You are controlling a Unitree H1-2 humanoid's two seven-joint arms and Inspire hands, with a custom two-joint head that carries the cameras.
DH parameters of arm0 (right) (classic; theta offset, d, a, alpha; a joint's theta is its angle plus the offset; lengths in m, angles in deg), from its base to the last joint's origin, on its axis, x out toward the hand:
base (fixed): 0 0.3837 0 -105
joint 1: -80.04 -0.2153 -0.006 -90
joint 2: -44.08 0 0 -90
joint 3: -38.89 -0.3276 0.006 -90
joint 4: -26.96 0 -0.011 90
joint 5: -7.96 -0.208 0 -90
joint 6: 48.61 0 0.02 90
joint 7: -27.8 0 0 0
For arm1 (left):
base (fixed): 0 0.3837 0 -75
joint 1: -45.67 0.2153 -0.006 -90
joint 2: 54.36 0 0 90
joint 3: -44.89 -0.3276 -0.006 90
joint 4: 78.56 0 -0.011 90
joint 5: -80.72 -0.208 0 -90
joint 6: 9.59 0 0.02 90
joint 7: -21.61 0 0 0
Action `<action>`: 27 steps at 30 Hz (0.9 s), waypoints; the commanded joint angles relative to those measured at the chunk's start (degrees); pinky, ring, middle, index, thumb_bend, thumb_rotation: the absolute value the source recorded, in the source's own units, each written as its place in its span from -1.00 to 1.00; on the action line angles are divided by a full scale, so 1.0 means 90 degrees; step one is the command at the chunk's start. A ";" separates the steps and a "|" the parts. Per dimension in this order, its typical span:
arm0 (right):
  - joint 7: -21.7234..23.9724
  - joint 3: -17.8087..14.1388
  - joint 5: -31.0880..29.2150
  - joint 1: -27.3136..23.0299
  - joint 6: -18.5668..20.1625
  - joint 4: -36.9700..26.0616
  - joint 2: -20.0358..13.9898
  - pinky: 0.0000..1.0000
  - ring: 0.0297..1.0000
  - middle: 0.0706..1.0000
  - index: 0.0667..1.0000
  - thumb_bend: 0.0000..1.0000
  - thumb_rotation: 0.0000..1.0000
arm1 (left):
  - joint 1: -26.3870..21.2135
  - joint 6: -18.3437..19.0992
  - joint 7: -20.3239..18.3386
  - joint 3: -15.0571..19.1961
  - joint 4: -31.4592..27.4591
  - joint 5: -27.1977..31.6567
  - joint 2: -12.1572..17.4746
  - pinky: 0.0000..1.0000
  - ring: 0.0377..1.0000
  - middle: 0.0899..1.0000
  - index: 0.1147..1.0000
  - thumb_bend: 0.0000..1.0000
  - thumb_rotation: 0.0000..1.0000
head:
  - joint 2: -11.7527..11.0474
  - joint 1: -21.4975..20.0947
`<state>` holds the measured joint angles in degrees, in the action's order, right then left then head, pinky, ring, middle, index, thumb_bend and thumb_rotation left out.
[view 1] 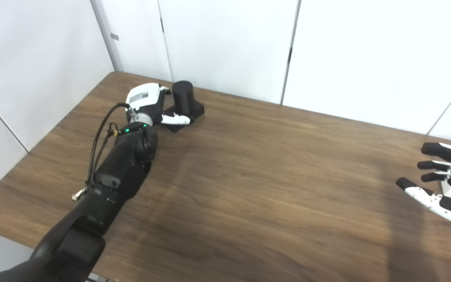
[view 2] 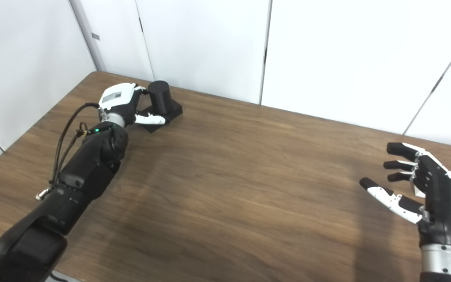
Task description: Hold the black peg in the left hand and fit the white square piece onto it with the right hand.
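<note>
The black peg (view 1: 182, 98), a round post on a square black base, stands on the table (view 1: 249, 176) at the far left. My left hand (view 1: 147, 103) reaches it from the left, its thumb lying across the front of the base and its fingers behind the post, spread rather than clenched. My right hand (view 2: 421, 188) hovers open at the table's right edge, fingers apart and pointing left, holding nothing. A small white patch (view 1: 446, 190) shows just behind its fingers, possibly the white square piece; most of it is hidden.
White wall panels (view 1: 229, 39) stand close behind the table's far edge. The brown wooden tabletop stretches between the two hands. My left forearm (view 1: 119, 164) with its cables lies over the left part of the table.
</note>
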<state>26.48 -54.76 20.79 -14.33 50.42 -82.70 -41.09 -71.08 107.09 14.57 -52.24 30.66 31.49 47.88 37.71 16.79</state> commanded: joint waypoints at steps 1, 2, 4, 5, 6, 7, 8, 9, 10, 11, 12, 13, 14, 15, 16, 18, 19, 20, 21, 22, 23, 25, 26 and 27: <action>-0.0038 -0.0069 -0.0015 -0.0140 -0.0112 -0.0200 -0.0022 0.00 0.20 0.37 0.31 0.11 -1.00 | -0.0303 0.0017 0.0208 -0.0003 0.0005 -0.0100 0.0137 0.71 0.99 0.93 0.66 0.92 0.15 | 0.0019 0.0001; -0.0046 -0.0069 0.0001 -0.0144 -0.0100 -0.0199 -0.0018 0.00 0.19 0.37 0.30 0.12 -1.00 | -0.0303 0.0014 0.0231 -0.0015 0.0034 -0.0090 0.0137 0.71 0.99 0.93 0.65 0.92 0.15 | 0.0023 -0.0007; -0.0049 -0.0070 0.0007 -0.0152 -0.0096 -0.0199 -0.0013 -0.01 0.19 0.37 0.30 0.12 -1.00 | -0.0298 0.0011 0.0256 -0.0026 0.0068 -0.0061 0.0136 0.72 0.99 0.93 0.65 0.91 0.14 | 0.0026 -0.0013; -0.0049 -0.0076 -0.0009 -0.0153 -0.0106 -0.0196 -0.0009 -0.01 0.19 0.37 0.30 0.12 -1.00 | -0.0295 0.0012 0.0268 -0.0035 0.0087 -0.0038 0.0138 0.73 0.99 0.93 0.65 0.90 0.14 | 0.0033 -0.0012; -0.0049 -0.0080 -0.0023 -0.0153 -0.0115 -0.0194 -0.0007 -0.01 0.19 0.37 0.30 0.12 -1.00 | -0.0294 0.0013 0.0277 -0.0042 0.0100 -0.0022 0.0139 0.73 0.99 0.92 0.65 0.90 0.13 | 0.0033 -0.0012; -0.0051 -0.0086 -0.0039 -0.0154 -0.0137 -0.0183 -0.0007 -0.01 0.19 0.37 0.30 0.11 -1.00 | -0.0291 0.0012 0.0281 -0.0042 0.0133 -0.0005 0.0133 0.73 0.99 0.92 0.64 0.90 0.13 | 0.0033 -0.0012; -0.0050 -0.0093 -0.0066 -0.0154 -0.0174 -0.0167 -0.0009 -0.01 0.18 0.37 0.30 0.11 -1.00 | -0.0284 0.0005 0.0295 -0.0047 0.0164 0.0018 0.0131 0.74 0.99 0.92 0.64 0.89 0.13 | 0.0030 -0.0020; -0.0049 -0.0097 -0.0084 -0.0154 -0.0201 -0.0156 -0.0011 -0.02 0.18 0.37 0.30 0.11 -1.00 | -0.0280 0.0000 0.0306 -0.0051 0.0184 0.0034 0.0130 0.74 0.99 0.92 0.64 0.89 0.13 | 0.0030 -0.0020; -0.0045 -0.0100 -0.0094 -0.0155 -0.0220 -0.0147 -0.0016 -0.02 0.18 0.37 0.30 0.11 -1.00 | -0.0275 -0.0004 0.0313 -0.0059 0.0206 0.0048 0.0131 0.75 0.99 0.92 0.64 0.89 0.13 | 0.0030 -0.0020; -0.0043 -0.0100 -0.0092 -0.0156 -0.0222 -0.0145 -0.0021 -0.02 0.18 0.37 0.30 0.11 -1.00 | -0.0271 -0.0012 0.0326 -0.0069 0.0230 0.0065 0.0132 0.75 0.99 0.92 0.64 0.89 0.13 | 0.0030 -0.0020; -0.0040 -0.0097 -0.0089 -0.0156 -0.0247 -0.0140 -0.0032 -0.02 0.18 0.36 0.29 0.11 -1.00 | -0.0265 -0.0014 0.0328 -0.0077 0.0252 0.0079 0.0133 0.75 0.99 0.92 0.64 0.88 0.13 | 0.0044 -0.0022; -0.0041 -0.0096 -0.0075 -0.0157 -0.0235 -0.0151 -0.0035 -0.03 0.18 0.36 0.29 0.11 -1.00 | -0.0261 -0.0010 0.0324 -0.0089 0.0277 0.0083 0.0136 0.77 0.99 0.92 0.64 0.88 0.13 | 0.0052 -0.0027; -0.0038 -0.0098 -0.0083 -0.0157 -0.0233 -0.0153 -0.0037 -0.03 0.18 0.36 0.29 0.12 -1.00 | -0.0258 -0.0011 0.0330 -0.0103 0.0297 0.0096 0.0141 0.78 0.99 0.92 0.64 0.88 0.14 | 0.0052 -0.0027; -0.0038 -0.0103 -0.0090 -0.0159 -0.0223 -0.0152 -0.0036 -0.03 0.18 0.37 0.29 0.12 -1.00 | -0.0257 -0.0010 0.0326 -0.0123 0.0314 0.0109 0.0149 0.78 0.99 0.92 0.64 0.89 0.14 | 0.0052 -0.0027; -0.0038 -0.0107 -0.0093 -0.0160 -0.0206 -0.0157 -0.0034 -0.02 0.19 0.37 0.29 0.12 -1.00 | -0.0258 -0.0002 0.0299 -0.0143 0.0323 0.0112 0.0157 0.78 0.99 0.92 0.63 0.88 0.14 | 0.0058 -0.0030; -0.0042 -0.0113 -0.0093 -0.0164 -0.0202 -0.0154 -0.0033 -0.02 0.19 0.37 0.29 0.12 -1.00 | -0.0262 -0.0005 0.0301 -0.0170 0.0369 0.0158 0.0162 0.78 0.99 0.91 0.61 0.87 0.13 | 0.0058 -0.0030; -0.0043 -0.0114 -0.0093 -0.0165 -0.0203 -0.0154 -0.0032 -0.02 0.19 0.37 0.29 0.12 -1.00 | -0.0263 -0.0009 0.0301 -0.0184 0.0388 0.0180 0.0164 0.78 0.98 0.91 0.58 0.87 0.12 | 0.0058 -0.0030; -0.0043 -0.0113 -0.0094 -0.0165 -0.0195 -0.0160 -0.0028 -0.02 0.19 0.37 0.29 0.12 -1.00 | -0.0263 -0.0007 0.0289 -0.0201 0.0394 0.0185 0.0168 0.78 0.98 0.90 0.53 0.85 0.11 | 0.0058 -0.0030; -0.0045 -0.0111 -0.0081 -0.0163 -0.0191 -0.0172 -0.0030 -0.02 0.19 0.37 0.29 0.12 -1.00 | -0.0254 -0.0002 0.0263 -0.0217 0.0371 0.0186 0.0175 0.77 0.97 0.89 0.51 0.84 0.10 | 0.0075 -0.0022; -0.0045 -0.0112 -0.0084 -0.0165 -0.0205 -0.0172 -0.0033 -0.03 0.18 0.36 0.28 0.12 -1.00 | -0.0228 -0.0003 0.0245 -0.0225 0.0313 0.0202 0.0182 0.75 0.96 0.88 0.48 0.82 0.08 | 0.0081 -0.0024; -0.0044 -0.0114 -0.0081 -0.0166 -0.0201 -0.0176 -0.0036 -0.03 0.17 0.35 0.28 0.12 -1.00 | -0.0200 -0.0023 0.0232 -0.0225 0.0258 0.0243 0.0188 0.70 0.94 0.86 0.42 0.79 0.03 | 0.0090 -0.0026; -0.0037 -0.0114 -0.0070 -0.0166 -0.0181 -0.0181 -0.0045 -0.03 0.17 0.35 0.28 0.12 -1.00 | -0.0156 -0.0053 0.0190 -0.0215 0.0170 0.0329 0.0198 0.65 0.92 0.83 0.35 0.74 -0.06 | 0.0095 -0.0031; -0.0031 -0.0115 -0.0067 -0.0163 -0.0163 -0.0190 -0.0050 -0.02 0.18 0.36 0.29 0.11 -1.00 | -0.0148 -0.0047 0.0147 -0.0232 0.0162 0.0346 0.0209 0.61 0.90 0.81 0.31 0.71 -0.10 | 0.0097 -0.0032; -0.0027 -0.0116 -0.0068 -0.0160 -0.0166 -0.0190 -0.0058 -0.02 0.19 0.37 0.29 0.11 -1.00 | -0.0139 -0.0041 0.0112 -0.0251 0.0155 0.0359 0.0221 0.57 0.89 0.79 0.29 0.68 -0.13 | 0.0103 -0.0030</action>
<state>26.47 -55.23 20.25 -14.34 50.37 -82.70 -41.09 -70.96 107.01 15.17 -54.41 33.57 34.33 48.00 38.50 16.44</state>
